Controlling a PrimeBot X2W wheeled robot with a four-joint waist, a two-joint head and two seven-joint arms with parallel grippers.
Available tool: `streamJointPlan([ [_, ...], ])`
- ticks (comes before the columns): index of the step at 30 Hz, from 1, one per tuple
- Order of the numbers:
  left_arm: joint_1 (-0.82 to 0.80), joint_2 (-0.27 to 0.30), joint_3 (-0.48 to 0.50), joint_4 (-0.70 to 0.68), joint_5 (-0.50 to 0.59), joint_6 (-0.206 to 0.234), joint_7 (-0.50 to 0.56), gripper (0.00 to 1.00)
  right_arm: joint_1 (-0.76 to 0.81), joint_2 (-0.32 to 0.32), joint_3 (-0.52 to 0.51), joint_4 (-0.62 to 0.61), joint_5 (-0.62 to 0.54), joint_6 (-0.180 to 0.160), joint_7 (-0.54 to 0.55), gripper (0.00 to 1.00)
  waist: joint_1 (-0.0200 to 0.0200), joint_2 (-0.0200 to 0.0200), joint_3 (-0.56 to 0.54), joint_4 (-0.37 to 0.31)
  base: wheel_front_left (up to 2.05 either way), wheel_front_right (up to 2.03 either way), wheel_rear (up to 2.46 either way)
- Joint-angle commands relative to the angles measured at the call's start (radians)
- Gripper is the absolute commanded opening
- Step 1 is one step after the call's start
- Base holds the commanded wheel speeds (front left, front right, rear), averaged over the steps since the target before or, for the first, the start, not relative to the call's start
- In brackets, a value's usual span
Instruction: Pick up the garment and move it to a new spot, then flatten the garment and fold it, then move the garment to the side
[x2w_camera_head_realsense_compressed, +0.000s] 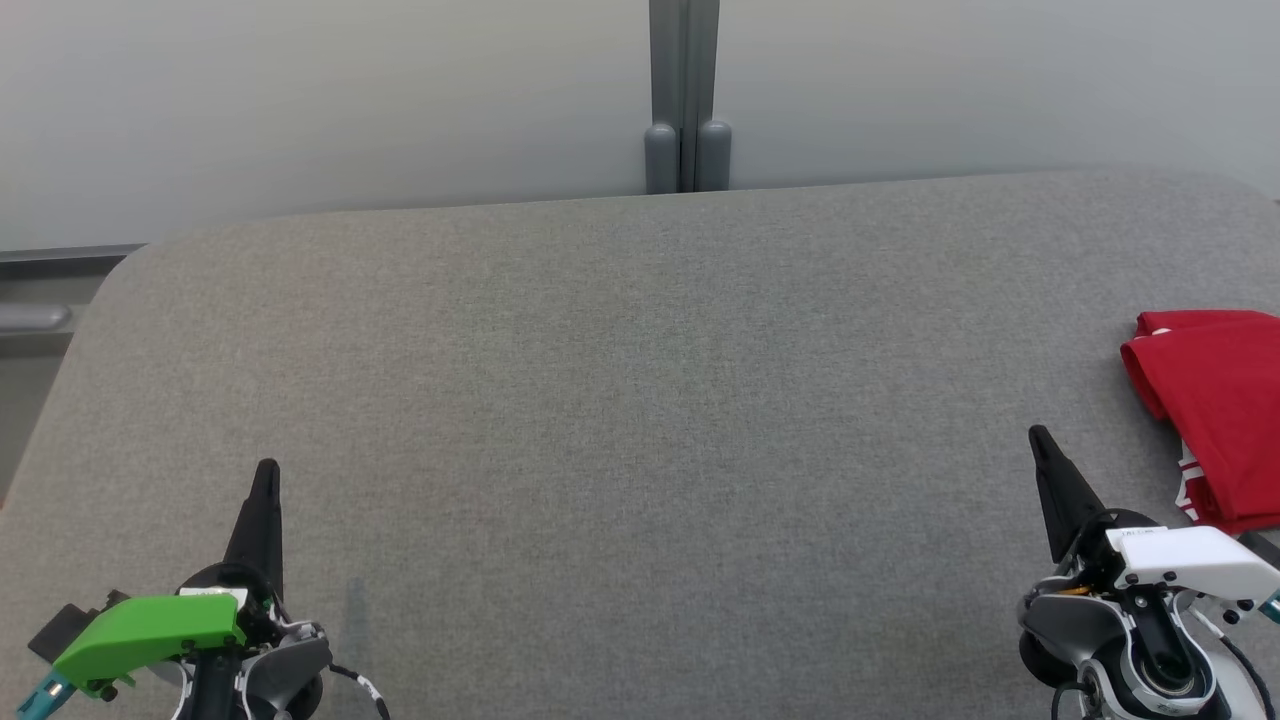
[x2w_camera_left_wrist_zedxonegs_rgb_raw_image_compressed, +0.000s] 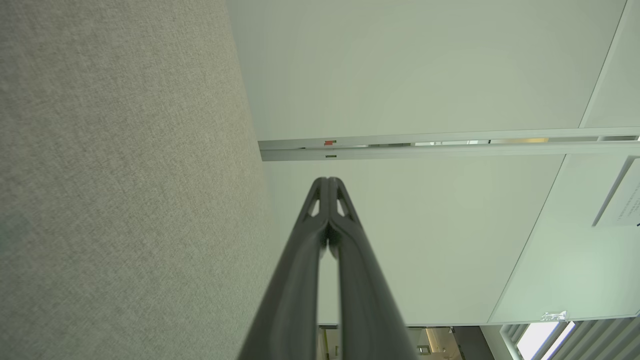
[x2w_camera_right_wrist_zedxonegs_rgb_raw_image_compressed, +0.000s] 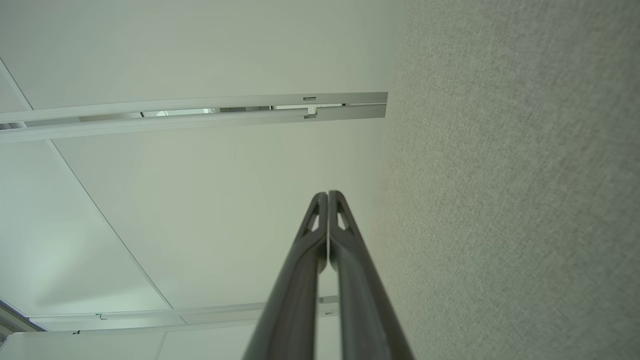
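Rightward — garment (x2w_camera_head_realsense_compressed: 1215, 400), red, folded

Red garment (x2w_camera_head_realsense_compressed: 1225, 400), grey table (x2w_camera_head_realsense_compressed: 600, 400)

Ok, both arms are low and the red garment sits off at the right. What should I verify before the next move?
1. Left gripper shut, holding nothing: ok.
2. Right gripper shut, holding nothing: ok.
3. Garment folded and lying at the right side of the table: ok.
4. Right gripper apart from the garment: ok.
5. Whole garment inside the head view: not ok, the picture's right edge cuts it off.
6. Fold neat all over: cannot tell.
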Motion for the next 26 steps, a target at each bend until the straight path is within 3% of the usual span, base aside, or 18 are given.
streamJointPlan([
  [1,-0.011,0.007,0.002,-0.002,-0.003,-0.006,0.003,0.00,-0.006,-0.001,-0.001,-0.005,0.007,0.000,0.003,0.00,0.0000,0.0000,0.000,0.000,0.00,0.00,0.00],
  [26,-0.011,0.007,0.002,-0.002,-0.003,-0.006,0.003,0.00,-0.006,-0.001,-0.001,-0.005,0.007,0.000,0.003,0.00,0.0000,0.0000,0.000,0.000,0.00,0.00,0.00],
])
